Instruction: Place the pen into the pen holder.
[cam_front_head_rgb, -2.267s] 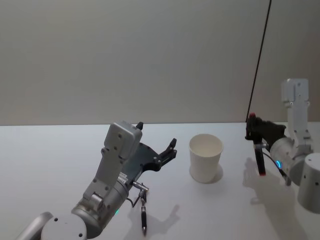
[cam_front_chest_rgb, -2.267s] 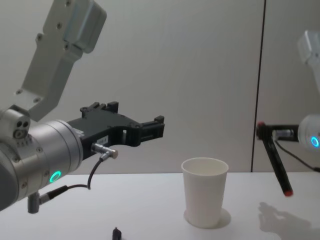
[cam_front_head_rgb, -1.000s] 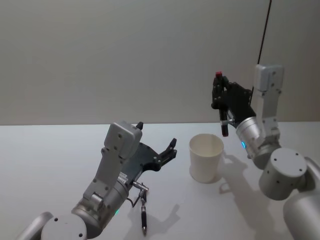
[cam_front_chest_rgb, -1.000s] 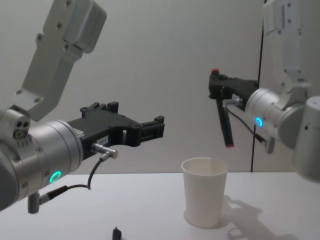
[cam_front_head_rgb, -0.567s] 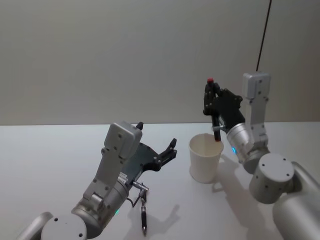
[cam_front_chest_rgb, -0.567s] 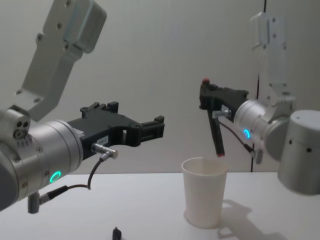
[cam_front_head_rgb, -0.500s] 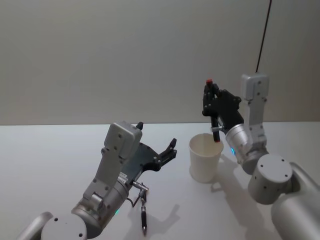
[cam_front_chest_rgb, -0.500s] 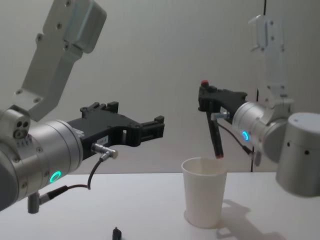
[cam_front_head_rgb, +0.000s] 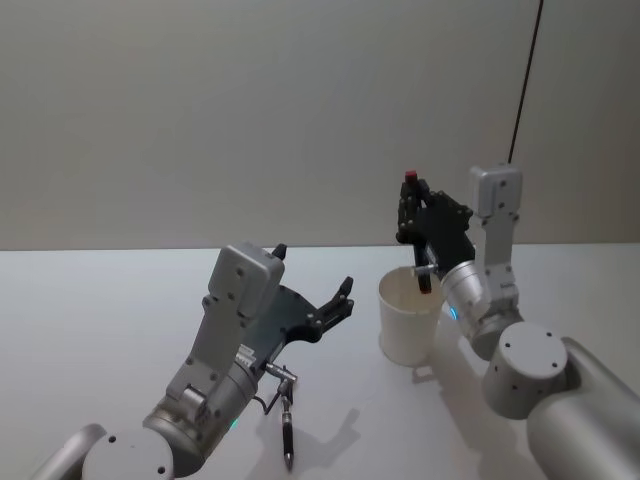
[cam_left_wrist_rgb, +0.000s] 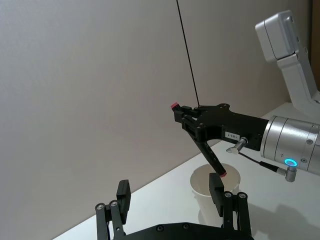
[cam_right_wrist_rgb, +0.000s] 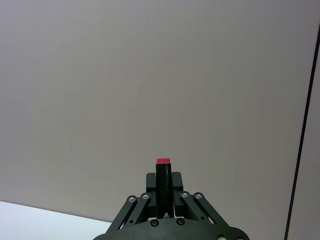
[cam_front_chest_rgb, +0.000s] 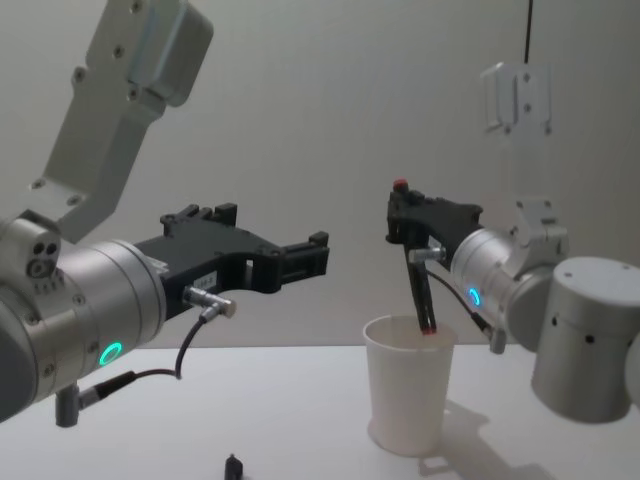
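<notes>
1 pen in right claw, over cup

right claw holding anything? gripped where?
Right claw grips the pen near its red-capped upper end; lower tip at the cup mouth. Left claw open, empty.

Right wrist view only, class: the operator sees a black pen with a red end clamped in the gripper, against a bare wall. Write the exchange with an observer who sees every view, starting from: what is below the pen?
Observer: A white paper cup stands on the table right under the pen.
Operator: How low is the pen now?
Observer: The right gripper holds it slightly tilted, with its lower red tip over the opening, about level with the cup's rim.
Operator: Where is the other arm?
Observer: The left gripper hangs open in the air, to the left of the cup and apart from it.
</notes>
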